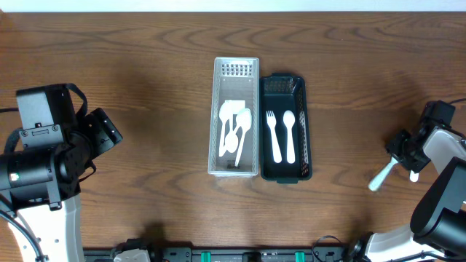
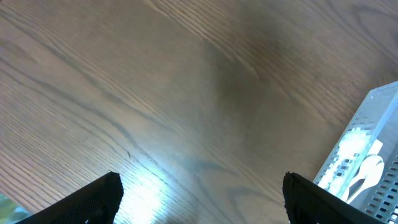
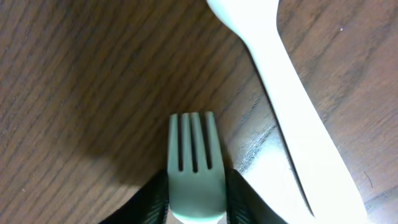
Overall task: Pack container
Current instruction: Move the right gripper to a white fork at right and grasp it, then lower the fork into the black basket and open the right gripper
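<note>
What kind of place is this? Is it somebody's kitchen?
Probably a robot test bench, not a kitchen. A left arm and a right arm flank a wooden table with plastic cutlery in a clear tray and a black tray. The right pincer holds a fork.

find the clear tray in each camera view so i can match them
Overhead: clear tray at centre, just left of the black tray.
Left wrist: its corner at the lower right edge.
Right wrist: not in it; a held fork shows.
Shared landmark: white cutlery inside it.
</note>
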You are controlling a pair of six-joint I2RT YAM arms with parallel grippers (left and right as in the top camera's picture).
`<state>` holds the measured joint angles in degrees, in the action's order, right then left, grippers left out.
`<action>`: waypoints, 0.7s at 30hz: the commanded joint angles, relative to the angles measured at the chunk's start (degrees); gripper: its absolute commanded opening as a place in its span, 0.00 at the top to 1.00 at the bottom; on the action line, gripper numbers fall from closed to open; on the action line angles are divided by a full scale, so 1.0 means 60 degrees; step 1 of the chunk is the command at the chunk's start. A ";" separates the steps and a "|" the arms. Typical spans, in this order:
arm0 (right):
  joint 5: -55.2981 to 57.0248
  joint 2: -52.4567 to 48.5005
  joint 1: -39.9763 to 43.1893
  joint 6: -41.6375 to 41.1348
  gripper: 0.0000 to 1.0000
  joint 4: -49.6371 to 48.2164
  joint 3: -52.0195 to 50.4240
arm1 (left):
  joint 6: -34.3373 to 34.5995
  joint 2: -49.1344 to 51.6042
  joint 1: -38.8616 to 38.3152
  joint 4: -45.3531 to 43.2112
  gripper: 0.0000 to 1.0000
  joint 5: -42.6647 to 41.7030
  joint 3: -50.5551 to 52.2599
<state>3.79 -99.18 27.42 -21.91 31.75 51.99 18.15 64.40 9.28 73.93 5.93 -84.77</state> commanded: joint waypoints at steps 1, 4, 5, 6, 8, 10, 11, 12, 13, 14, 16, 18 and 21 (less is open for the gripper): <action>-0.0393 -0.0459 0.0051 -0.0047 0.73 0.0069 -0.0193 | -0.0080 0.0011 0.0033 0.0036 0.15 -0.0058 0.0029; -0.0393 -0.0459 0.0051 -0.0047 0.78 0.0066 -0.0189 | -0.0076 0.0011 0.0033 0.0036 0.15 -0.0058 0.0029; -0.0393 -0.0459 0.0051 -0.0051 0.81 0.0062 -0.0189 | -0.0080 0.0011 0.0033 0.0036 0.15 -0.0058 0.0029; -0.0393 -0.0459 0.0051 -0.0058 0.86 0.0058 -0.0189 | -0.0080 0.0011 0.0033 0.0036 0.15 -0.0058 0.0029; -0.0390 -0.0455 0.0051 -0.0280 0.90 0.0069 -0.0182 | -0.0076 0.0011 0.0033 0.0033 0.15 -0.0058 0.0029; -0.0506 -0.0444 0.0040 -0.0353 0.94 0.0138 -0.0146 | -0.0080 0.0011 0.0033 0.0033 0.15 -0.0058 0.0029; -0.0663 -0.0419 0.0000 -0.0375 0.98 0.0299 -0.0058 | -0.0080 0.0011 0.0033 0.0033 0.15 -0.0058 0.0029; -0.0812 -0.0368 -0.0080 -0.0375 0.99 0.0539 0.0091 | -0.0080 0.0011 0.0033 0.0033 0.15 -0.0058 0.0029; -0.0907 -0.0284 -0.0204 -0.0372 0.99 0.0852 0.0306 | -0.0080 0.0011 0.0033 0.0033 0.15 -0.0058 0.0029; -0.0973 -0.0149 -0.0379 -0.0372 0.99 0.1242 0.0594 | -0.0080 0.0011 0.0033 0.0033 0.15 -0.0058 0.0029; -0.0965 0.0208 -0.0805 -0.0273 0.99 0.1982 0.1198 | -0.0080 0.0011 0.0033 0.0033 0.15 -0.0058 0.0029; -0.0969 0.0816 -0.1555 -0.0178 0.99 0.2801 0.2102 | -0.0080 0.0011 0.0033 0.0033 0.15 -0.0058 0.0029; -0.0965 0.1610 -0.2779 -0.0087 0.99 0.3595 0.3355 | -0.0080 0.0011 0.0033 0.0033 0.15 -0.0058 0.0029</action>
<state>-0.43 -96.60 17.23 -22.96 51.59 64.45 18.15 64.40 9.28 73.91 5.96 -84.77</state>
